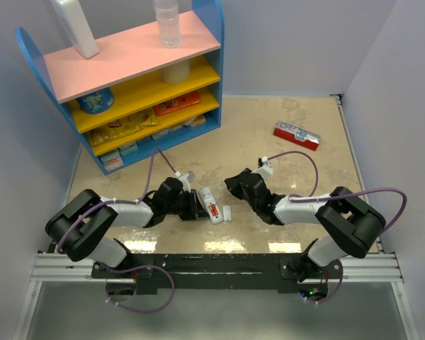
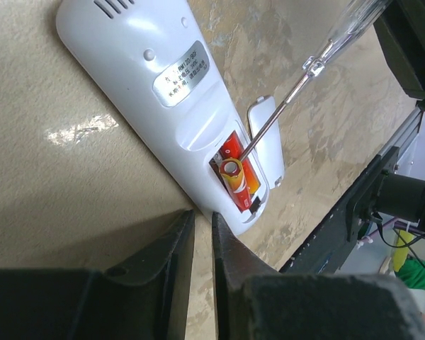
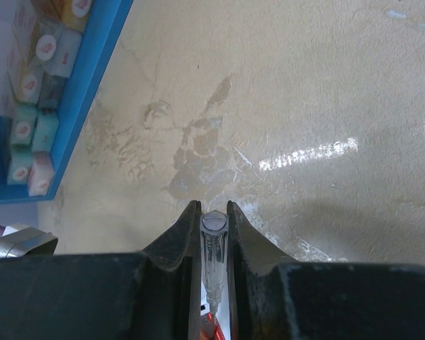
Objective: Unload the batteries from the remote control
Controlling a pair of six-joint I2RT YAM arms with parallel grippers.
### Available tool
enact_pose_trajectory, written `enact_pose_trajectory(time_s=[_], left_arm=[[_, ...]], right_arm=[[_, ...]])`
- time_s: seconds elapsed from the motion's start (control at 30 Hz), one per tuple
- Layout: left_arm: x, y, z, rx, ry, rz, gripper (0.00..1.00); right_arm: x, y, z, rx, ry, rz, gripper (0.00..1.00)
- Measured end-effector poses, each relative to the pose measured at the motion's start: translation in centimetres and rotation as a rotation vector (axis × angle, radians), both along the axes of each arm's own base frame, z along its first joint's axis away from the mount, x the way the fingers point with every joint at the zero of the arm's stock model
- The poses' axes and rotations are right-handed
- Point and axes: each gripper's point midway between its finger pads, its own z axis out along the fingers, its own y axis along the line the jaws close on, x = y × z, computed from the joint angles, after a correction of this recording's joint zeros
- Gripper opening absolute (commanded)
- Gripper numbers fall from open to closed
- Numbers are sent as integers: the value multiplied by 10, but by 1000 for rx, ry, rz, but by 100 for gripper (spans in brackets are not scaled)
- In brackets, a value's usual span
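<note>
Left wrist view gives us the remote control (image 2: 142,78) lying back-up from upper left to centre: white, rounded, with a silver label (image 2: 182,74) whose small print we cannot read. Its open bay shows the batteries (image 2: 234,173), red-orange and yellow, and a screwdriver (image 2: 276,120) tip touches them. The cover (image 2: 268,142) lies just beside. The left gripper (image 2: 202,216) is almost closed, nothing in its slit; the right gripper (image 3: 213,207) is clenched on the screwdriver.
</note>
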Motion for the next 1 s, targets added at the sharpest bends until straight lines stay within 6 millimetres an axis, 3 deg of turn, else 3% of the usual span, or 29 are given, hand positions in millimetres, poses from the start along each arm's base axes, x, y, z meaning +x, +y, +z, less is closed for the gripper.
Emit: enact_pose_trajectory(time_s=[0.43,1.0], left_arm=[[2,-2,0,3,6,-2,22],[2,-2,0,16,18,2,22]], right_arm=[[8,6,-10,89,32,108,0],[1,19,6,42,-10,257,0]])
